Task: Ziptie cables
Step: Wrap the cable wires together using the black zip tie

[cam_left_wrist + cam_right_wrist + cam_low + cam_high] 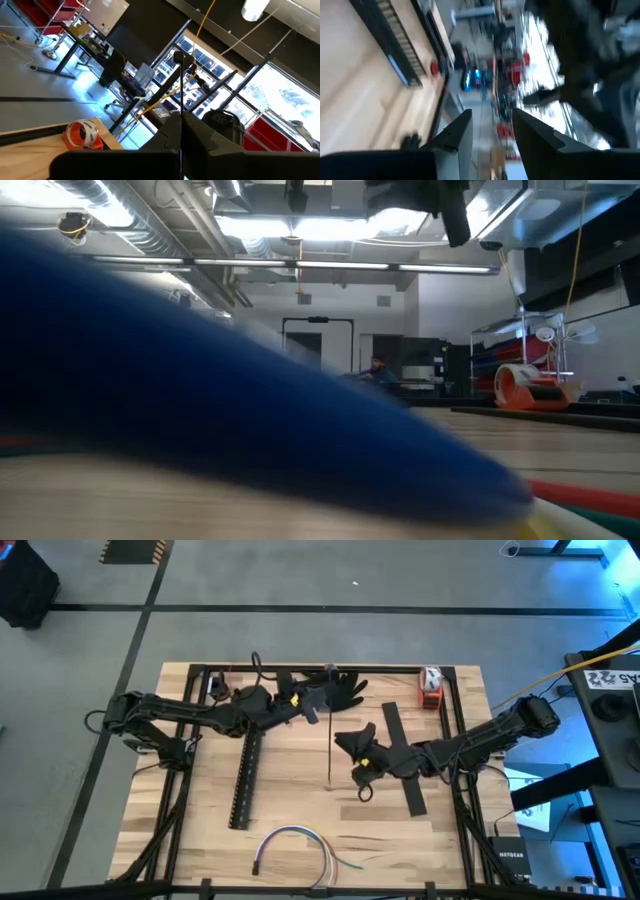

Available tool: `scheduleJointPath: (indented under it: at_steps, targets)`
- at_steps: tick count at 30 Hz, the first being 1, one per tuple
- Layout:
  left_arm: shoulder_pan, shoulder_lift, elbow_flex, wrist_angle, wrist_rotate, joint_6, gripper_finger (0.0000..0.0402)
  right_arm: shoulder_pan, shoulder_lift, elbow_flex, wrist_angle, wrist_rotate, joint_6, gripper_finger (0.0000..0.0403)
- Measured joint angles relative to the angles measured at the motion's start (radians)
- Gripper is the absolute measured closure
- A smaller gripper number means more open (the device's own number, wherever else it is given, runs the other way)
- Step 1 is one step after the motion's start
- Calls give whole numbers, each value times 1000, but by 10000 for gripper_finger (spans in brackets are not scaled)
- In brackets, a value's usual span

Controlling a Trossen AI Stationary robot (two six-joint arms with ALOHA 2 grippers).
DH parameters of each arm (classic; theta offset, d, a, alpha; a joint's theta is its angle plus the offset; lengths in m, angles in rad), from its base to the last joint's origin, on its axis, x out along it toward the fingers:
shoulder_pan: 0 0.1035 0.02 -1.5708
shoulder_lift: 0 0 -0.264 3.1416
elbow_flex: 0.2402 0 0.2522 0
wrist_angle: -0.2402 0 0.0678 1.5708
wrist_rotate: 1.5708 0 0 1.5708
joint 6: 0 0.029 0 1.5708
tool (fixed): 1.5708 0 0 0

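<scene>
Near table's front edge, cables (297,846) — arched, ends frontward

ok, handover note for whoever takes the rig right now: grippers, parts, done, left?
Left gripper: shut on the thin dark strip, likely the ziptie, held up at the table's far middle.
Right gripper: open and empty, beside the strip at mid-table.
Cables: loose in a curve at the near edge, untouched.
Black slotted channel: flat, left of centre.
Done: strip picked up. Left: gather the cables, wrap and cinch.

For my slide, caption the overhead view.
Left gripper holds a zip tie upright; right gripper waits beside it; cables lie untouched.
</scene>
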Motion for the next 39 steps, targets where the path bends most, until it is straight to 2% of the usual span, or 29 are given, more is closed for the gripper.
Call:
scheduleJointPath:
  at_steps: [5, 8, 17, 22, 26, 32, 36, 39]
  targets:
    - [9, 0, 0, -6, 0, -10, 401, 0, 0, 0, 66, -46, -36, 270]
    - [11, 0, 0, -6, 0, -13, 401, -4, 1, 0, 48, -94, -51, 270]
    - [13, 0, 0, -8, 0, -13, 401, -14, 62, 0, 93, -186, -111, 270]
    - [18, 0, 0, -7, 0, -12, 401, -14, 68, 0, 92, -195, -99, 273]
    - [19, 0, 0, -11, 0, -4, 401, -14, 68, 0, 89, -195, -65, 304]
    - [19, 0, 0, -16, 0, 36, 401, -14, 68, 0, 84, -194, -2, 392]
    - [18, 0, 0, -16, 1, 150, 401, -17, 66, 1, 73, -194, 92, 392]
    - [18, 0, 0, -10, 5, 302, 401, -48, 48, 1, 18, -225, 205, 400]
